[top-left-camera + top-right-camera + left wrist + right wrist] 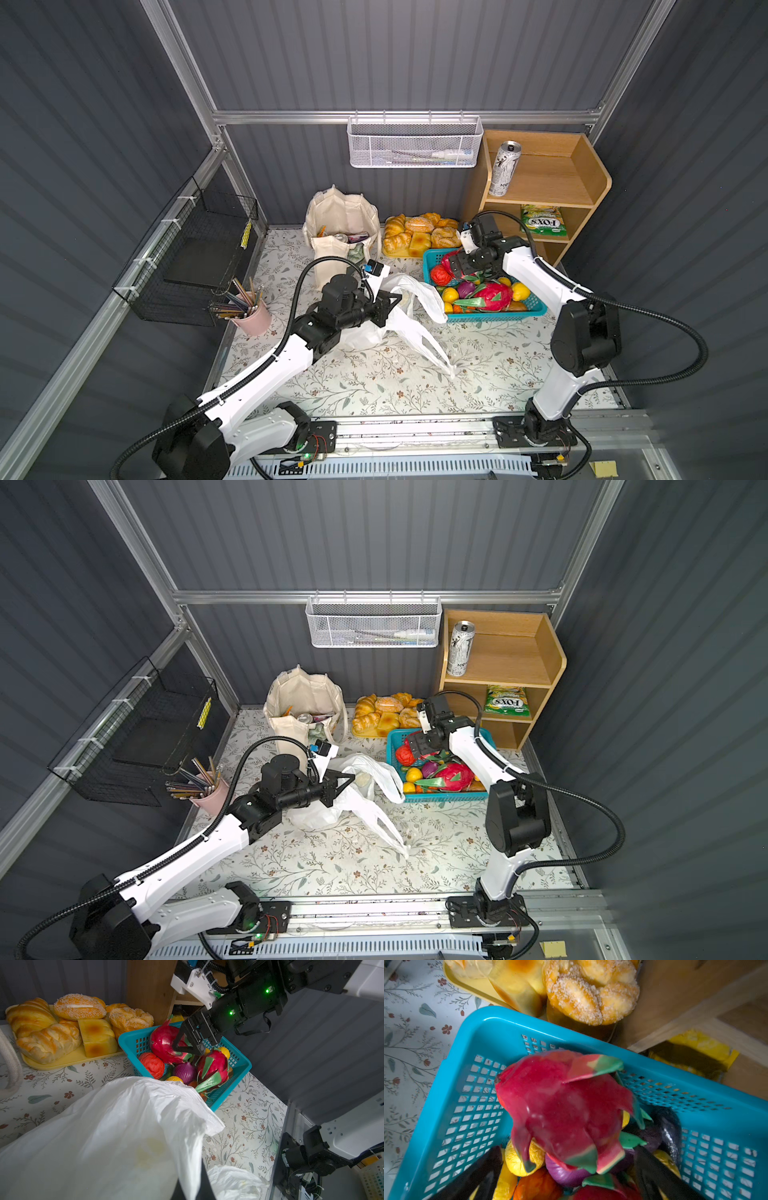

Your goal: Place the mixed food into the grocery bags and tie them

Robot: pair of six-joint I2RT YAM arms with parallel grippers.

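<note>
**A:** Where's the food it's after?

**B:** It's a dragon fruit (pixel 562 1109), standing on the heap in the teal basket (pixel 483 1020), right between the jaws of the right gripper (pixel 188 1050). They're spread wide on either side of it. I can't tell whether either finger presses on it, so I wouldn't call it held.

**A:** Why so wide?

**B:** My guess is that the fruit is fat and its green scales stick out, so a wide gape clears them.

**A:** And the bag?

**B:** The plastic carrier (pixel 428 295) lies just beside the basket. The left gripper (pixel 397 299) is clamped tight on its rim and lifts that edge. That's probably so the mouth gapes toward the basket and the carry is short.

**A:** Farther out?

**B:** Beyond the right jaws are the bread tray (pixel 68 1061) and the wooden shelf (pixel 582 166), which holds the drink can (pixel 503 168) and a FOX'S pouch (pixel 543 222). Off to the side of the left jaws, toward the back wall, the canvas tote (pixel 340 212) stands upright with things inside. Neither bag is tied.
</note>
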